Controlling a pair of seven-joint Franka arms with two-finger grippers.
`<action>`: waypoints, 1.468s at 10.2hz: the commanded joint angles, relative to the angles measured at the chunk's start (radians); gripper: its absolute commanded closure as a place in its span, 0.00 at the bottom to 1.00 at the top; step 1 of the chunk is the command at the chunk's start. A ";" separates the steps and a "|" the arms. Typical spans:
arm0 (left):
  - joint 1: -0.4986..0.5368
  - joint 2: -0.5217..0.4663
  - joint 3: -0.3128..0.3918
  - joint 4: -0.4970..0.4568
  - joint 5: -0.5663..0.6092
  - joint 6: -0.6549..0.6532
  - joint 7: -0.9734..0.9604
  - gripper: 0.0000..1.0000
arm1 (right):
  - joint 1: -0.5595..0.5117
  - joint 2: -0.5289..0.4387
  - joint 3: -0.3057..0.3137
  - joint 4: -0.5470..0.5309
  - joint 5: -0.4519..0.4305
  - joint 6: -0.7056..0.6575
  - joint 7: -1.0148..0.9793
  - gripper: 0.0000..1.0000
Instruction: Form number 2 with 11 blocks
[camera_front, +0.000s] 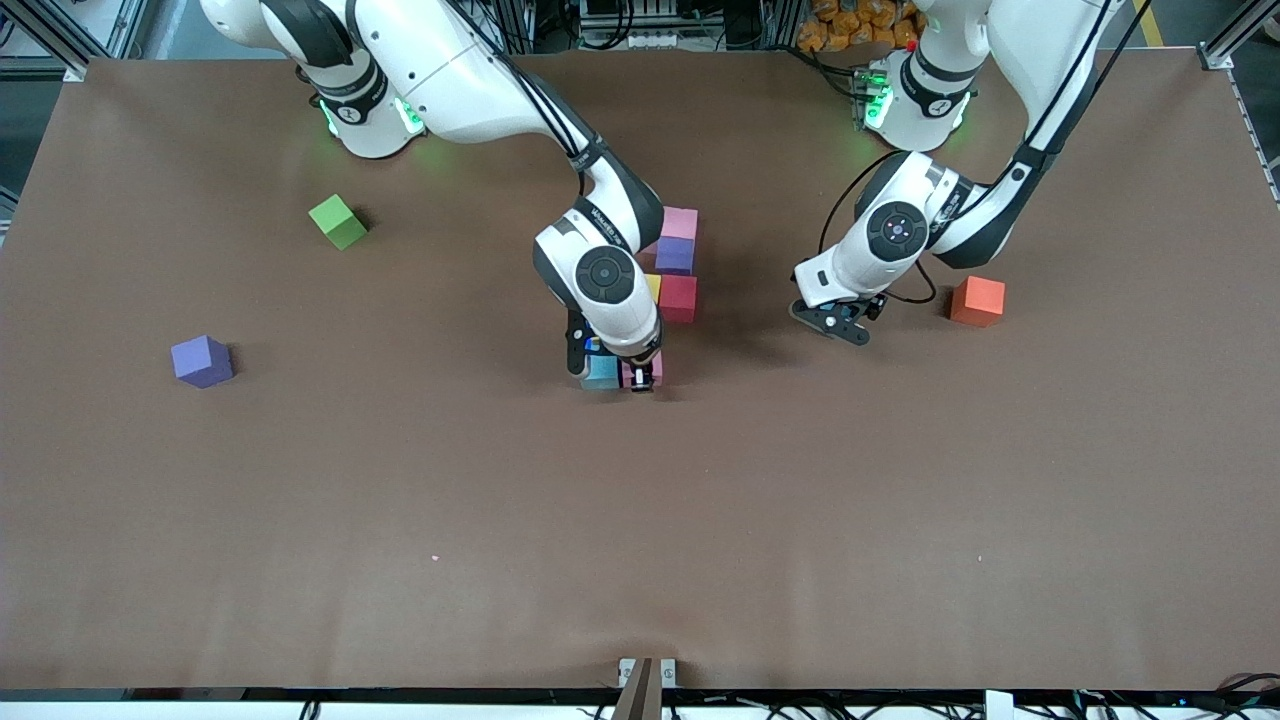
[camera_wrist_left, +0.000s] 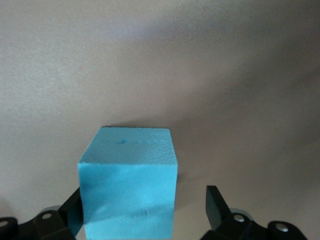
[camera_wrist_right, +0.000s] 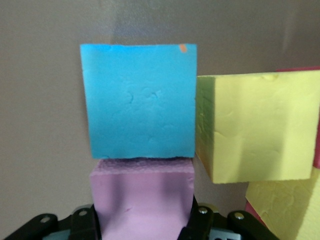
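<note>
Right gripper (camera_front: 640, 378) is clamped on a pink cube (camera_wrist_right: 142, 197), setting it beside a light blue cube (camera_front: 600, 372) at the digit's near row. Left gripper (camera_front: 835, 322), jaws wide around another light blue cube (camera_wrist_left: 129, 182), looks empty-handed. Approx. half the 2 is built; orange cube (camera_front: 977, 301) and purple cube (camera_front: 202, 360) lie loose.

Light blue cube (camera_wrist_left: 129, 182) on the brown table (camera_wrist_left: 225, 75), left gripper (camera_wrist_left: 145, 210) fingers spread, one finger (camera_wrist_left: 70, 210) touching cube
</note>
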 joint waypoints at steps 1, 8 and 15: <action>0.005 0.019 0.001 0.014 0.035 0.014 0.011 0.36 | -0.008 -0.003 0.006 -0.007 -0.025 0.004 0.025 0.78; 0.004 -0.020 -0.039 0.186 -0.008 -0.212 -0.195 0.72 | 0.001 -0.023 0.009 0.016 -0.019 0.004 0.032 0.00; -0.034 0.022 -0.054 0.293 0.020 -0.255 -0.074 0.71 | -0.016 -0.073 0.007 0.075 -0.019 -0.097 0.002 0.00</action>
